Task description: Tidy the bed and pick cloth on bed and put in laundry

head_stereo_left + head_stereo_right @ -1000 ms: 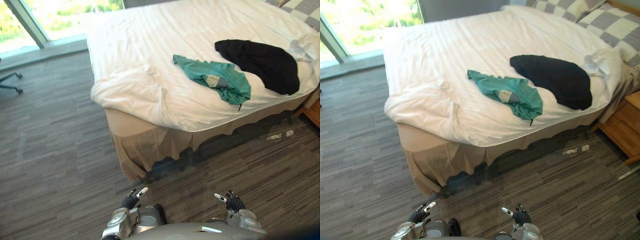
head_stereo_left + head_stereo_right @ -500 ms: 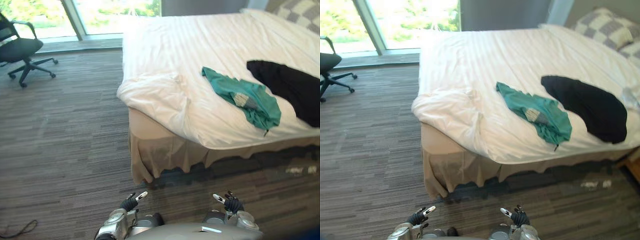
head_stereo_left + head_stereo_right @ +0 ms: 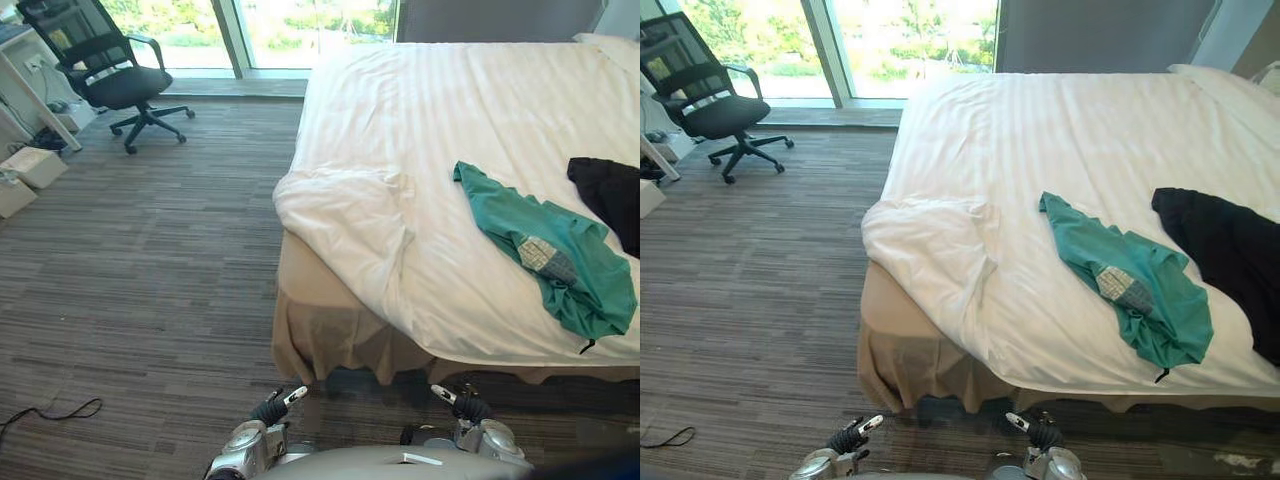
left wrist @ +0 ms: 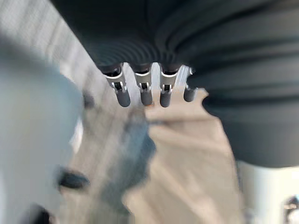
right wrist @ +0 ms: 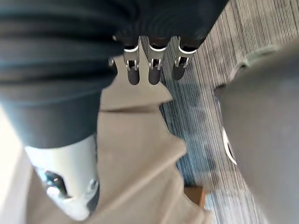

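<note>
One teal cloth point(image 3: 1130, 285), one black cloth point(image 3: 1230, 250) on white bed point(image 3: 1040, 130); office chair point(image 3: 720, 113) near window point(image 3: 910, 40); left hand point(image 3: 270, 408), right hand point(image 3: 458, 405) relaxed, empty.

Black office chair point(image 3: 115, 80) stands on the grey striped carpet floor point(image 3: 130, 280) near the window point(image 3: 910, 40); white box point(image 3: 33, 166) lies nearby.

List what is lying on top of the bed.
A teal shirt and a black garment lie on the white duvet. Whatever is beneath the duvet and the clothes is covered.
</note>
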